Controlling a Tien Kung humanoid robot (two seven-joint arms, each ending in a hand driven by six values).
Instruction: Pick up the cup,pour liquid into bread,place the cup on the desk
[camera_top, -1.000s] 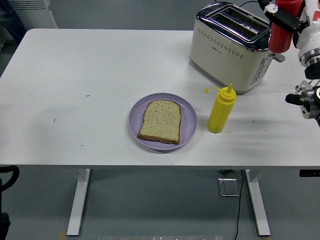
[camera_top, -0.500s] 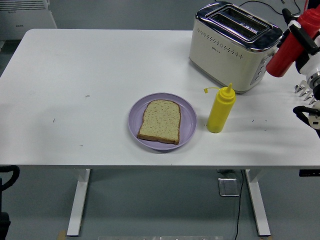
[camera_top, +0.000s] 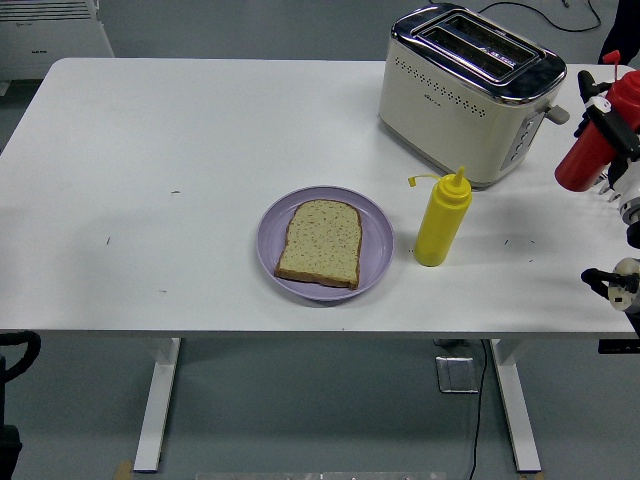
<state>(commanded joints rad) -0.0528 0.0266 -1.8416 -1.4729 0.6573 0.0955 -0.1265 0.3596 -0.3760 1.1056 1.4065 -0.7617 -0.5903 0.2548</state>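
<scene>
White table (camera_top: 200, 150) carries one toaster (camera_top: 465, 90), one yellow squeeze bottle (camera_top: 441, 220), one bread slice (camera_top: 321, 242) on one purple plate (camera_top: 375, 240). At the right edge, the right hand (camera_top: 612, 130), partly cropped, clasps one red bottle (camera_top: 585, 160).

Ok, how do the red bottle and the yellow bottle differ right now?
The red bottle is held tilted in the right hand at the table's right edge; the yellow bottle stands upright and untouched beside the purple plate. Both nozzles show, the yellow one's cap hanging off. Both look like squeeze bottles.
</scene>
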